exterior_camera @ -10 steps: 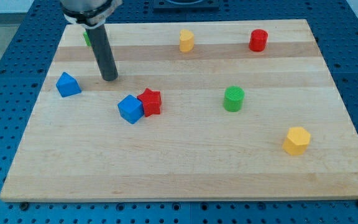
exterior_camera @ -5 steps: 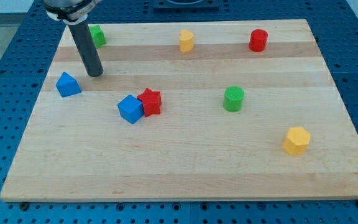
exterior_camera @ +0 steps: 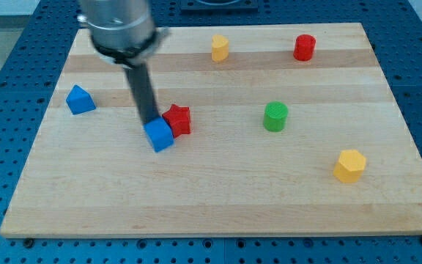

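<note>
My tip point(exterior_camera: 150, 120) stands at the upper left side of a blue cube point(exterior_camera: 159, 136), touching or almost touching it. A red star-shaped block point(exterior_camera: 176, 119) sits against the cube's upper right corner, just right of the rod. A blue block with a peaked top point(exterior_camera: 80, 99) lies alone to the view's left of the tip. The rod and its mount hide the board's upper left part.
A green cylinder point(exterior_camera: 275, 116) stands right of centre. A yellow block point(exterior_camera: 220, 48) and a red cylinder point(exterior_camera: 305, 48) sit near the view's top edge. A yellow hexagonal block point(exterior_camera: 349, 165) rests at the lower right. The wooden board point(exterior_camera: 218, 198) lies on a blue perforated table.
The tip first slid up and left, then swung down and right to the blue cube. The cube has shifted slightly down and right. The green block at the upper left is now hidden.
</note>
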`<state>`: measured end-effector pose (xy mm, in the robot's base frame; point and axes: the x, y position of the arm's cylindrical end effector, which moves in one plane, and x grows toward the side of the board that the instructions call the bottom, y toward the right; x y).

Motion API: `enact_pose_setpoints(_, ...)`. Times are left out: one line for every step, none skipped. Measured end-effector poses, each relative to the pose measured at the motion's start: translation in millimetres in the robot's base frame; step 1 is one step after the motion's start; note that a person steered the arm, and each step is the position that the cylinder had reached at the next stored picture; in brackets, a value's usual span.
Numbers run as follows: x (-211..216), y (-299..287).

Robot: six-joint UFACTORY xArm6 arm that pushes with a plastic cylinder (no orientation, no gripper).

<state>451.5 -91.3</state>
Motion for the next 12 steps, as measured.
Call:
enact_pose_setpoints(0,74)
enact_pose_setpoints(-12,90)
enact_pose_setpoints(-15,126)
enact_pose_setpoints(20,164)
enact_pose_setpoints(-13,162)
enact_pose_setpoints(-49,170)
enact_pose_setpoints(-46,216)
enact_pose_setpoints(-83,214)
enact_pose_setpoints(-62,299)
enact_pose_setpoints(-5,292)
enact_pose_setpoints(-9,296)
enact_pose_setpoints(-50,339)
